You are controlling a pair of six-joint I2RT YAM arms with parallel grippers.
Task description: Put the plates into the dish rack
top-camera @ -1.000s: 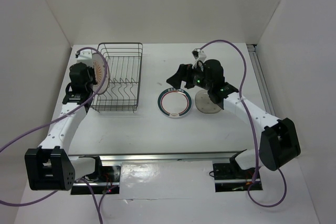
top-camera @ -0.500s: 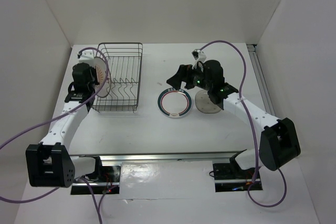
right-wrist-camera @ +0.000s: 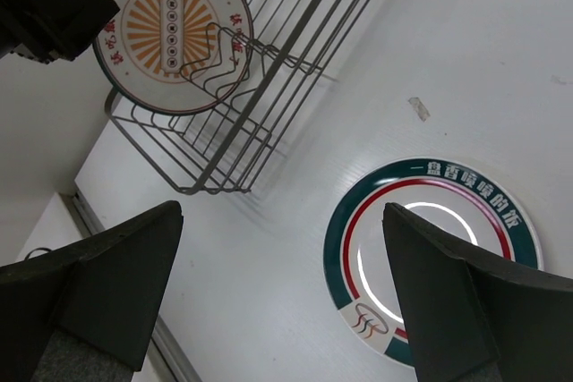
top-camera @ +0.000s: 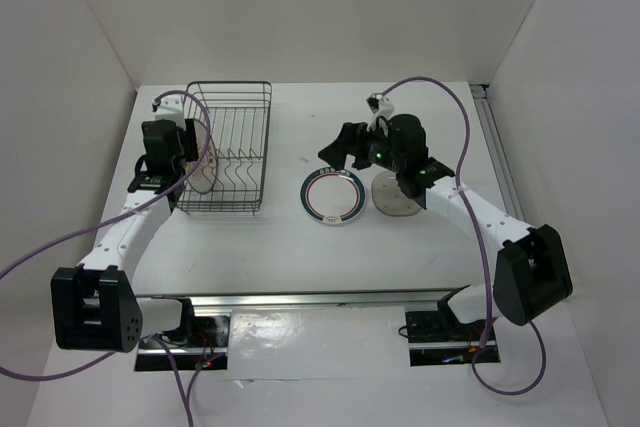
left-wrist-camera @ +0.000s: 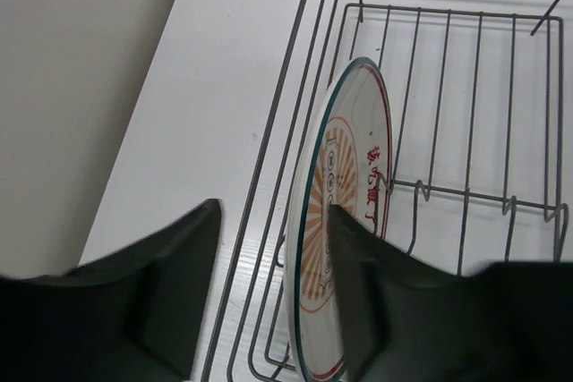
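Inside dish rack (top-camera: 232, 122), upright plate (left-wrist-camera: 345, 221), orange sunburst

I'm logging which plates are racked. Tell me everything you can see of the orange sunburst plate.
The orange sunburst plate is small, round, glossy white, with a thin teal rim, a red ring, orange rays and red characters. It stands on edge, slightly tilted, inside the dish rack by its left wall, beside a divider prong. The left gripper straddles its rim, open.
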